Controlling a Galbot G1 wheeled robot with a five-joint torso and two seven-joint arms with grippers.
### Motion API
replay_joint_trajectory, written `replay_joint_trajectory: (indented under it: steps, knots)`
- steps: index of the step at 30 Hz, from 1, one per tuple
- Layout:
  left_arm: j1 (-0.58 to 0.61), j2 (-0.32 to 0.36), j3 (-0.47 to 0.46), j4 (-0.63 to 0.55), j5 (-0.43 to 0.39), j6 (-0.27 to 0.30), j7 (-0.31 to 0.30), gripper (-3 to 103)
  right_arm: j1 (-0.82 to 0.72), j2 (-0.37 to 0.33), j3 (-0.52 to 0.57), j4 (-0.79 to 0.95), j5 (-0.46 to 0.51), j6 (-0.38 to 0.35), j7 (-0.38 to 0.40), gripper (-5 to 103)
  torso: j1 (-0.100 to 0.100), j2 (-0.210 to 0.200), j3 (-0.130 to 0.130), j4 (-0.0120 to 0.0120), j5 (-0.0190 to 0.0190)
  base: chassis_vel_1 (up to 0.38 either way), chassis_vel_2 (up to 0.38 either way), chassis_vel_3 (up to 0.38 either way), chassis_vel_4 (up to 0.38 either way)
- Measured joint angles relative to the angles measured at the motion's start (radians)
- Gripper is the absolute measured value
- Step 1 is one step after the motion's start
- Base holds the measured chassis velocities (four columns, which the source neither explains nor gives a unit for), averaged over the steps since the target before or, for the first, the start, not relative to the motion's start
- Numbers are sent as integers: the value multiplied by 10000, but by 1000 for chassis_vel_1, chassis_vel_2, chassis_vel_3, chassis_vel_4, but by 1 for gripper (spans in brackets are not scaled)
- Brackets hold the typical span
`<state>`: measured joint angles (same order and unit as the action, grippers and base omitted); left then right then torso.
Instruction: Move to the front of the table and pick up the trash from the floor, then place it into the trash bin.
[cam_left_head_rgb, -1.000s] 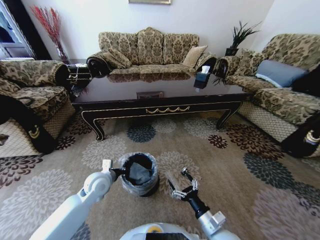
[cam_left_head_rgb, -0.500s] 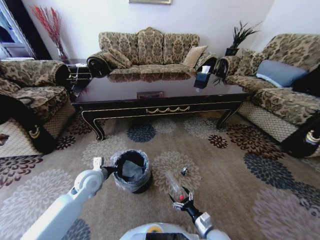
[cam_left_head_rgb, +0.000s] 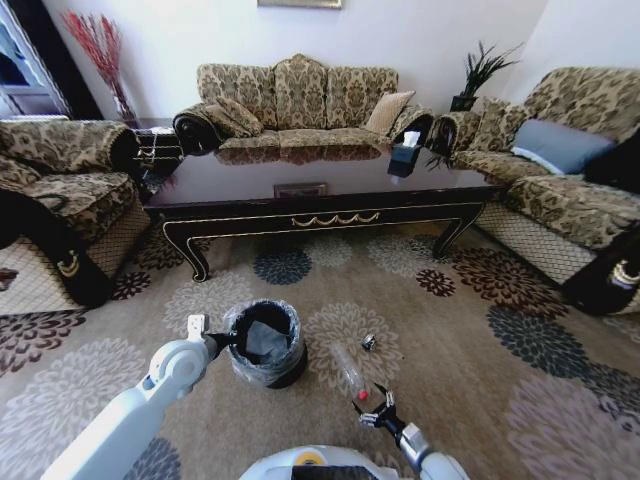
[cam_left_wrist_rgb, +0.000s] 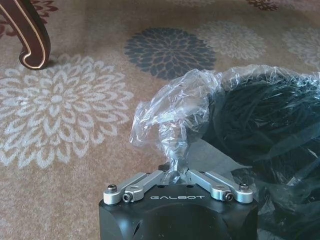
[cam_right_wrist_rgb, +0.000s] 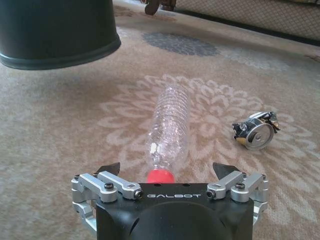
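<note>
Right gripper (cam_right_wrist_rgb: 169, 172), jaws spread wide, sits low over the carpet (cam_left_head_rgb: 480, 340) with the red cap of the clear bottle (cam_right_wrist_rgb: 169, 125) between its fingers but ungrasped. Left gripper (cam_left_wrist_rgb: 175, 175) is clenched on a twist of the plastic liner (cam_left_wrist_rgb: 170, 120), holding the black bin (cam_left_head_rgb: 265, 345) just beside the bottle. Risks, as judged: the round bottle may roll or skid if one finger meets it first; the thin liner may tear or slip, dropping the bin. A small metallic scrap (cam_right_wrist_rgb: 256, 132) lies near the bottle, apart from it. The dark table (cam_left_head_rgb: 320, 195) stands well beyond, with a tissue box (cam_left_head_rgb: 405, 155) on top; nothing blocks the approach.
</note>
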<state>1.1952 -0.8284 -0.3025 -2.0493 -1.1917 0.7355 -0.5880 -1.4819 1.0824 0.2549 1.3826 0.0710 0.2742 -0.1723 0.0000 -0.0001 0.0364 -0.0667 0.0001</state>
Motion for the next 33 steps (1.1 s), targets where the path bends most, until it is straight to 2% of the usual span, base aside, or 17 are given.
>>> replay_joint_trajectory:
  steps: [13, 14, 15, 18, 19, 22, 23, 26, 27, 28, 30, 32, 33]
  knots:
    - [13, 38, -53, -99, -115, 0, -207, 2, 767, -9, -288, -935, -122, 84, 6, 101, 0, 0, 0, 0, -1, 0, 0, 0, 0]
    - [27, 39, -78, -103, -119, 0, -212, 2, 771, -11, -302, -947, -126, 88, 6, 96, 0, 0, 0, 0, -1, 0, 0, 0, 0]
    - [48, 39, -120, -103, -119, 0, -216, 2, 771, -10, -308, -948, -130, 93, 9, 96, 0, 0, 0, 0, -1, 0, 0, 0, 0]
    - [83, 30, -174, -104, -122, 0, -216, 2, 751, -7, -296, -914, -155, 127, 19, 80, 0, 0, 0, 0, -1, 0, 0, 0, 0]
    - [83, 30, -174, -104, -122, 0, -216, 2, 751, -7, -296, -914, -155, 127, 19, 80, 0, 0, 0, 0, -1, 0, 0, 0, 0]
    - [88, -39, -173, -110, -122, 0, -217, 2, 711, 17, -223, -877, -258, 232, 35, 70, 0, 0, -1, 0, -2, 0, 0, 0, 0]
    - [88, -39, -173, -110, -122, 0, -217, 2, 711, 17, -223, -877, -258, 232, 35, 70, 0, 0, -1, 0, -2, 0, 0, 0, 0]
    - [89, -62, -168, -110, -127, 0, -228, 2, 681, 17, -206, -869, -291, 274, 32, 54, 0, 0, -1, -1, -1, 0, 0, 0, 0]
    - [88, -60, -168, -112, -131, -1, -232, 2, 679, 17, -197, -869, -296, 278, 31, 54, 0, 0, -1, 0, -2, 0, 0, 0, 0]
    - [88, -47, -168, -121, -141, 0, -234, 2, 681, 21, -186, -883, -314, 282, 33, 42, 0, 0, -1, 0, -2, 0, 0, 0, 0]
    - [88, -39, -168, -128, -144, -1, -235, 2, 683, 32, -179, -900, -335, 287, 48, 42, 0, 0, -1, 0, -2, 0, 0, 0, 0]
    - [88, -23, -168, -159, -148, -1, -240, 2, 692, 85, -148, -937, -440, 330, 102, 32, 0, 0, -1, -1, -1, 0, 0, 0, 0]
    - [89, -22, -168, -174, -154, -1, -246, 2, 692, 108, -137, -940, -474, 354, 120, 32, 0, 0, -1, 0, 0, 0, 0, 0, 0]
